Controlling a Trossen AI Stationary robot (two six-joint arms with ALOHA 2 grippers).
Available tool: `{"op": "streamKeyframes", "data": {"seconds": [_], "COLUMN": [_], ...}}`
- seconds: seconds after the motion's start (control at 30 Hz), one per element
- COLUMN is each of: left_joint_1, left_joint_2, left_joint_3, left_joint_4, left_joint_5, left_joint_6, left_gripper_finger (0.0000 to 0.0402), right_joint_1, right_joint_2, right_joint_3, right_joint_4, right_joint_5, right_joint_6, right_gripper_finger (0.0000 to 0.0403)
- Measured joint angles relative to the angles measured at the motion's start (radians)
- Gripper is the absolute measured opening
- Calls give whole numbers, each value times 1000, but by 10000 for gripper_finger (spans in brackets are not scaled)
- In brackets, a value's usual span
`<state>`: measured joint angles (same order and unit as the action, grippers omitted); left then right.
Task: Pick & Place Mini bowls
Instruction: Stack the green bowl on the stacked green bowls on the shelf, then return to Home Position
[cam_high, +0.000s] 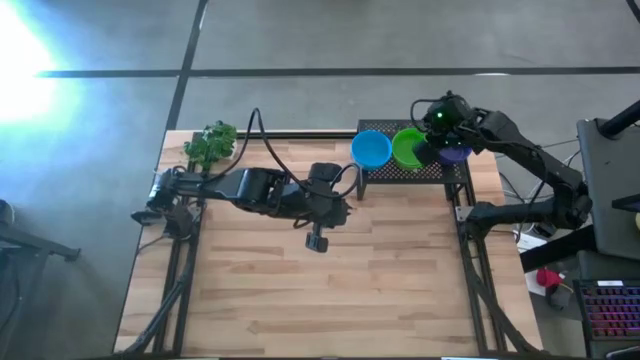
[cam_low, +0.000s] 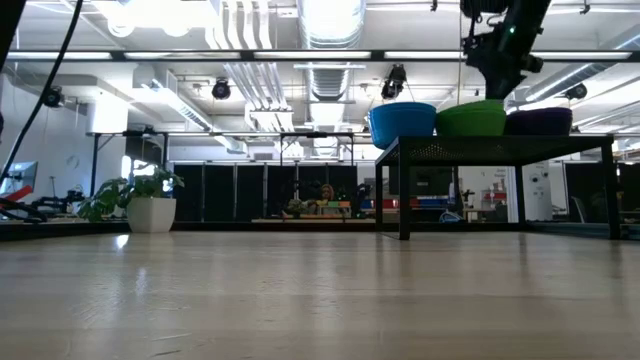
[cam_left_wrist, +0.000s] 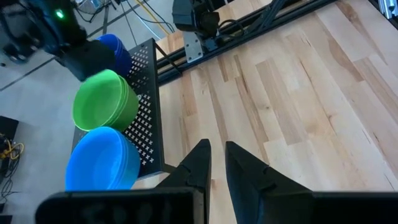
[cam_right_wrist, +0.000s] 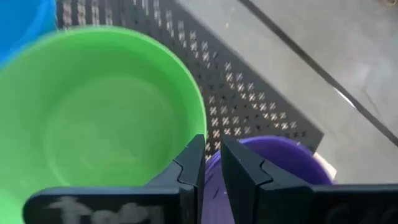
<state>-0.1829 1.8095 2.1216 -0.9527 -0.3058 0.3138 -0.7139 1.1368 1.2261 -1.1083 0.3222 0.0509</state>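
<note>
Three mini bowls sit in a row on a black perforated shelf (cam_high: 400, 170) at the table's far right: blue (cam_high: 371, 149), green (cam_high: 408, 148) and purple (cam_high: 458, 154). In the low view the blue bowl (cam_low: 403, 122), green bowl (cam_low: 470, 118) and purple bowl (cam_low: 540, 121) rest on the shelf top. My right gripper (cam_right_wrist: 212, 155) reaches down between the green bowl (cam_right_wrist: 93, 118) and the purple bowl (cam_right_wrist: 286, 162), almost shut and empty. My left gripper (cam_left_wrist: 216, 155) hovers almost shut over the bare table centre, also seen from above as left gripper (cam_high: 318, 240). My right gripper is above the purple bowl's rim (cam_right_wrist: 214, 177) on the side nearest the green bowl. Both fingers are above the bowls. The fingers come from above, pointing down. The bowl sits upright on the shelf.
A small leafy plant (cam_high: 210, 143) in a white pot (cam_low: 150, 212) stands at the table's far left corner. The wooden top (cam_high: 330, 290) stretches in front of the shelf. The shelf stands on thin black legs (cam_low: 403, 190). People show far off in the room behind.
</note>
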Motion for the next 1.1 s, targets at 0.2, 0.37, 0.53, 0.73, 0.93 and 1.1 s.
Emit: {"op": "streamKeyframes", "data": {"seconds": [0.2, 0.37, 0.53, 0.73, 0.93, 1.1], "left_joint_1": [0, 0, 9, 11, 20, 26], "left_joint_2": [0, -3, -39, -120, -293, -488], "left_joint_3": [0, 0, 0, -25, -216, -455], "left_joint_4": [0, -13, -55, -70, 2, 189], "left_joint_5": [-9, -14, -14, -15, -15, -14], "left_joint_6": [0, 1, -13, -27, -58, -68], "left_gripper_finger": [43, 43, 43, 43, 43, 43], "right_joint_1": [0, 4, 62, 212, 400, 518], "right_joint_2": [-6, -63, -171, -302, -407, -441], "right_joint_3": [-46, -16, -9, -23, -84, -152], "right_joint_4": [48, 87, 103, 104, 159, 254], "right_joint_5": [1, -3, -59, -121, -191, -231], "right_joint_6": [-25, -26, -2, 25, 67, 53], "right_gripper_finger": [43, 43, 41, 11, 8, 8]}}
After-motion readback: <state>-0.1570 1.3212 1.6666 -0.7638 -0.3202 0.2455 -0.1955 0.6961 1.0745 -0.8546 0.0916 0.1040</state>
